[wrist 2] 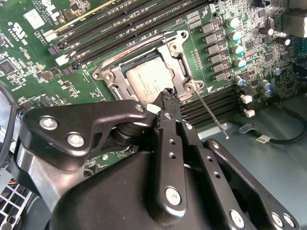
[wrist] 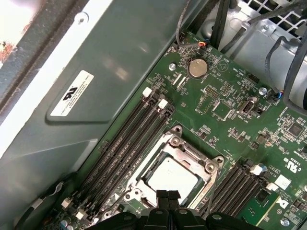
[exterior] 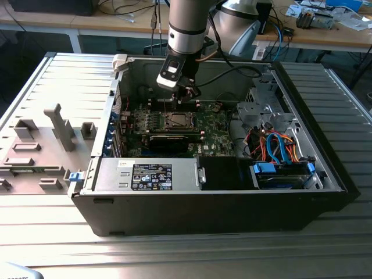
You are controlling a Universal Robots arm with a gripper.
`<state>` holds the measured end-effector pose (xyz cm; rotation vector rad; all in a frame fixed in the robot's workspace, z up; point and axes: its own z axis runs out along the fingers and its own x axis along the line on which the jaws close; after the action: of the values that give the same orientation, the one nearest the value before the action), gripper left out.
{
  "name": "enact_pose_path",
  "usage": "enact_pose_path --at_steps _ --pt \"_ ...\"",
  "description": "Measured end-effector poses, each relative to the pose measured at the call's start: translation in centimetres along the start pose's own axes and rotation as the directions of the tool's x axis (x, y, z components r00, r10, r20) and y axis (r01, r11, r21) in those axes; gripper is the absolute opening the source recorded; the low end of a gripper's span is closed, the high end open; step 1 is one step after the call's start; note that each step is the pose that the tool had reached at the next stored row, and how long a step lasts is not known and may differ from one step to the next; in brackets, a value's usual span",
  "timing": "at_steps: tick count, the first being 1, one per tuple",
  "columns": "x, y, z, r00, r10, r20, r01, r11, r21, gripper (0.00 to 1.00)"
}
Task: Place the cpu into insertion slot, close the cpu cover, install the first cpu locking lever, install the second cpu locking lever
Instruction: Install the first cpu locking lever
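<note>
The cpu (wrist: 171,176) lies under the lowered cpu cover (wrist: 180,143) on the motherboard (wrist: 230,110). My tool (wrist 2: 168,94), fingers pressed together and empty, hangs at the cover's edge beside the raised locking lever (wrist 2: 209,113). I judge a slow, square push on the lever best, staying clear of the memory slots (wrist 2: 120,24).

The arm (exterior: 187,26) stands almost upright at the upper edge of the exterior view, with its silver wrist section (exterior: 186,43) turned straight down. Under it the gripper (exterior: 187,93) also points downward. In both wrist views its two black fingers (wrist 2: 169,139) are pressed together, tip against tip. The black link bars (wrist 2: 81,127) are spread wide to both sides behind them.
</note>
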<state>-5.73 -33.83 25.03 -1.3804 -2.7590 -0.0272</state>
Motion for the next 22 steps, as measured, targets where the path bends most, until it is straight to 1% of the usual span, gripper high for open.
enact_pose_path --at_steps 7,22 --pt "0.0 0.0 0.0 0.9999 -0.017 0.0002 0.017 0.9999 0.001 0.11" --pt "0.0 0.0 0.0 0.9994 -0.034 0.0003 0.034 0.9994 0.002 0.11"
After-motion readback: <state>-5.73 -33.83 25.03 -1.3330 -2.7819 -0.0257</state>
